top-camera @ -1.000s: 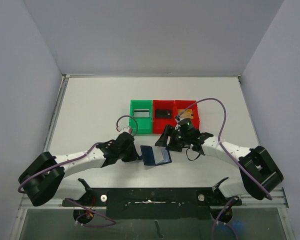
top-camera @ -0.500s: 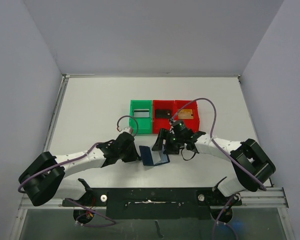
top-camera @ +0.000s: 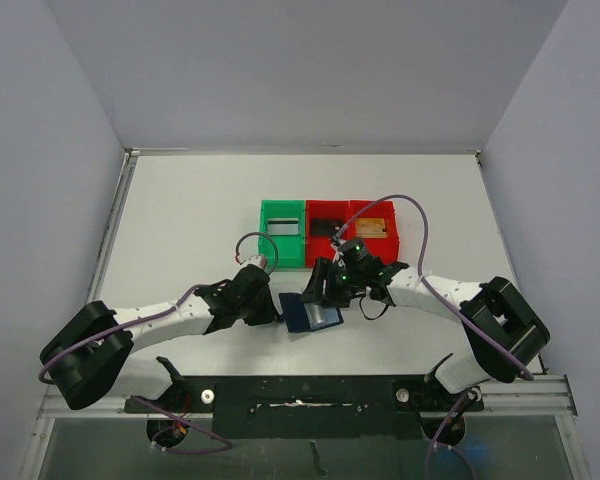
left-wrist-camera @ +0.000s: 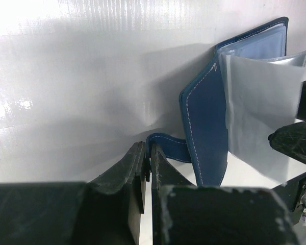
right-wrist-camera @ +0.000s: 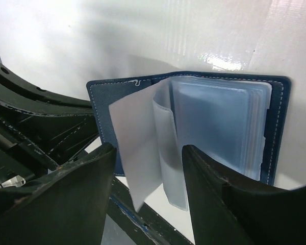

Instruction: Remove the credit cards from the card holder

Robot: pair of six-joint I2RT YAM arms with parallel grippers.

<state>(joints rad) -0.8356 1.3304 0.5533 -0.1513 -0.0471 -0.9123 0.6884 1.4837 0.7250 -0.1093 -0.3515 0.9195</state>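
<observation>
DONE: credit cards (top-camera: 373, 226) out, in bins (top-camera: 282, 256) mid-desk (top-camera: 180, 230) | card holder (top-camera: 310, 313) open near near edge | left tool (left-wrist-camera: 148, 158) clamped on its flap | right tool (right-wrist-camera: 149, 153) spread over clear sleeves (right-wrist-camera: 143, 148) | LEFT: apparently nothing, sleeves looking empty

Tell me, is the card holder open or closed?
Open: the card holder shows its navy cover spread and clear sleeves fanning out at the right gripper.

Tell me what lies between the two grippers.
The open dark navy-blue bifold card holder, clear plastic sleeves fanned up, lies there: left gripper shut on its cover, right gripper open over it. The top view shows it.
</observation>
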